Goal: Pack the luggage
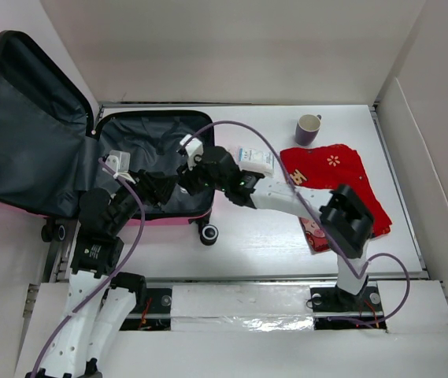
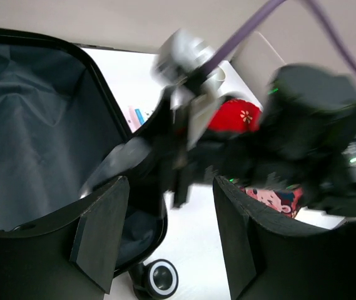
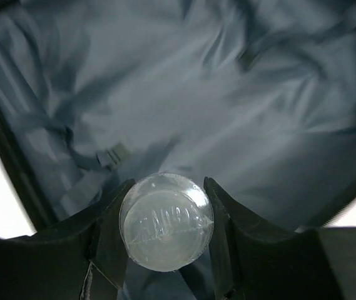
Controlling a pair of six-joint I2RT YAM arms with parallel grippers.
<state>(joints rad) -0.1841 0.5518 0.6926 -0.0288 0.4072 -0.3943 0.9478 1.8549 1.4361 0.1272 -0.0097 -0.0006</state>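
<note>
Your luggage sits at the back left of the counter, lying open: the pink lid leans up and away to the left, and the base lies flat with its dark grey lining facing up and a black wheel at its near right corner. In the right wrist view you see that creased lining and a strap with a buckle lying across it. Your right tool hangs over the open base with its fingers clamped on a clear round plastic container, seen end-on, with raised lettering on its face; you cannot tell what is inside it, and it is held above the lining, not resting on it. Your left tool hovers at the near rim of the base with its fingers spread and nothing between them, facing the right arm. Just right of the luggage a small white box lies on the counter, and beside that a red patterned cloth is spread out. A purple mug stands upright behind the cloth, its pale inside facing up.
</note>
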